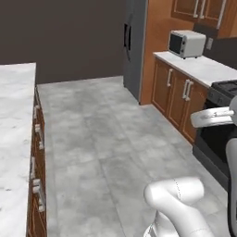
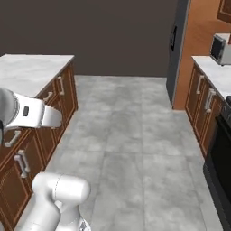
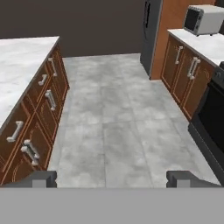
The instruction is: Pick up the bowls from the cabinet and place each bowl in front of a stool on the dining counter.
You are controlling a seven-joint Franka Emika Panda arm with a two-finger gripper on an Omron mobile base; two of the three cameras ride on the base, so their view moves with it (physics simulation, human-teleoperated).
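Dining counter (image 3: 19, 65) — the long white marble surface on a brown wooden base — is running along the left side of the hand view, well left of and beyond the fingers (image 3: 111, 178). Its near end is being cut off by the frame in all three views. Its drawer fronts with grey handles are facing the grey tiled floor (image 3: 118, 113).

Fingers are standing wide apart, gripping nothing, with bare floor showing between the two dark tips.

Arm (image 1: 180, 203) is rising folded from the base, the hand looking forward and slightly down along the aisle.

Far right: a second marble worktop (image 3: 199, 43) is carrying a white microwave (image 3: 203, 18); a dark fridge (image 3: 151, 26) is standing beyond it; a black stove (image 1: 217, 134) is partly cut off at the right edge.
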